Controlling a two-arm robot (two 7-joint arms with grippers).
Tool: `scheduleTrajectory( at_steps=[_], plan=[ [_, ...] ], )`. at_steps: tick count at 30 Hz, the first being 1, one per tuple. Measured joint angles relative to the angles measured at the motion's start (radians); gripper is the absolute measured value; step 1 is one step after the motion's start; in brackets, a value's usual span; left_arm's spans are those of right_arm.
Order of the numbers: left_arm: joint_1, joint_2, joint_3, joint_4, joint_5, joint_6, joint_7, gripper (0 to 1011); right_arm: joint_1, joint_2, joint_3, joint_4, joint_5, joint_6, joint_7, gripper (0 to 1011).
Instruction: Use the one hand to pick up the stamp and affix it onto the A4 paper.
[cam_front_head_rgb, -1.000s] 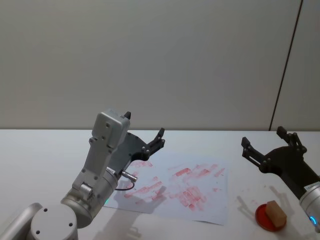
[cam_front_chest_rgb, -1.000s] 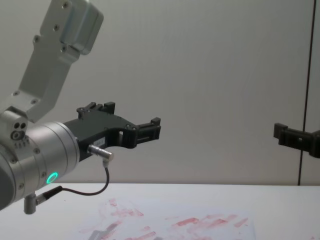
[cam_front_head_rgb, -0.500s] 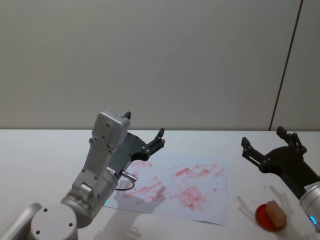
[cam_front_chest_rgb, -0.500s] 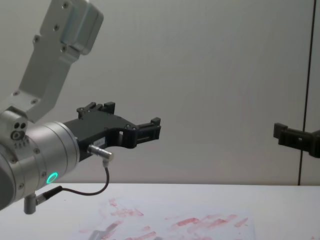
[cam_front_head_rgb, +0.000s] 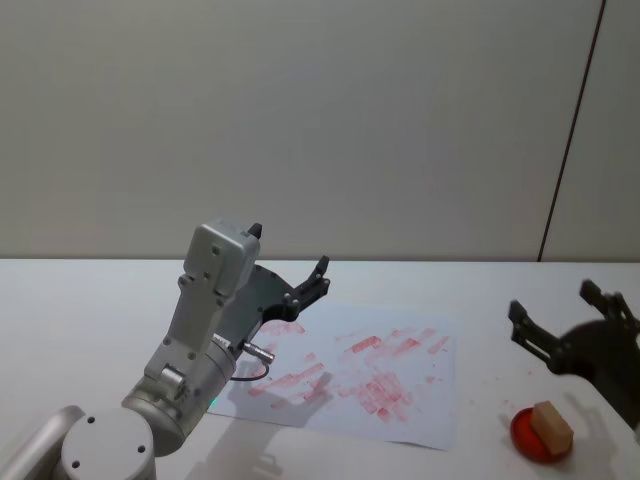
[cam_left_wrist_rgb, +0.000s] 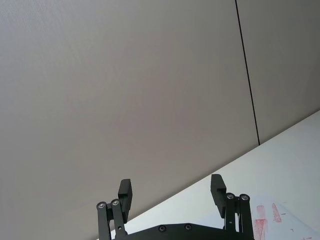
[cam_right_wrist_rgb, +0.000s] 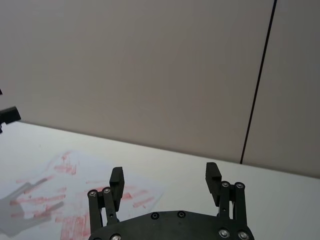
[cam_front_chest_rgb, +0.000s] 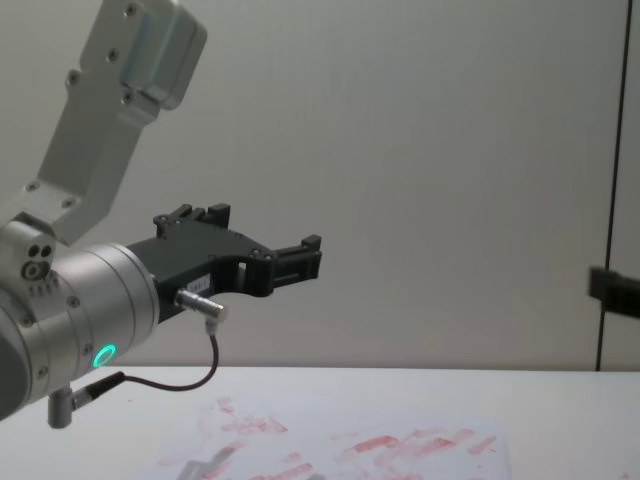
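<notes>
— Right pincer (cam_front_head_rgb: 553, 302) first. What does it look like?
— It hangs in the air over the right side of the white table (cam_front_head_rgb: 80, 300). Its two black fingers are spread wide with nothing between them. They are hard and flat, with small screws at the joints.
— Where is the stamp?
— The stamp (cam_front_head_rgb: 551, 427) is a small block of pale brown wood with square corners. It lies on a red round dish (cam_front_head_rgb: 522, 436), at about 6 o'clock from the right pincer. The pincer is not touching it.
— Which way does the block point?
— From the head view, its long side runs from about 11 o'clock to about 5 o'clock.
— And the paper?
— The A4 paper (cam_front_head_rgb: 425, 412) is thin and white and lies flat on the table. It is covered with smeary red-pink ink prints (cam_front_head_rgb: 380, 385) shaped like short bars. The stamp sits at about 4 o'clock from the middle of the paper, off its right edge. The dish and the paper are near each other but do not touch.
— What about the other arm?
— The left pincer (cam_front_head_rgb: 290, 250) is held up in the air over the paper's 10 o'clock corner. Its black fingers are spread apart too, and it is empty. The arm behind it is round, smooth grey metal with a thin black cable (cam_front_chest_rgb: 180, 383).
</notes>
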Motion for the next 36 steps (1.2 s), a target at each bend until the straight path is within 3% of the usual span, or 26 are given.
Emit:
scheduleTrajectory(
  at_steps=[7, 17, 26, 36],
  plan=[
    [0.0, 0.0, 0.0, 0.0, 0.0, 0.0, 0.0, 1003, -0.098, 0.069, 0.03, -0.063, 0.041, 0.051, -0.03, 1001],
    [0.0, 0.0, 0.0, 0.0, 0.0, 0.0, 0.0, 1003, -0.182, 0.13, 0.053, -0.093, 0.044, 0.11, -0.05, 1001],
    [0.0, 0.0, 0.0, 0.0, 0.0, 0.0, 0.0, 1003, -0.192, 0.14, 0.052, -0.085, 0.014, 0.156, -0.041, 1001],
    [0.0, 0.0, 0.0, 0.0, 0.0, 0.0, 0.0, 1003, -0.183, 0.123, 0.038, -0.061, -0.018, 0.2, -0.024, 1001]
  ],
)
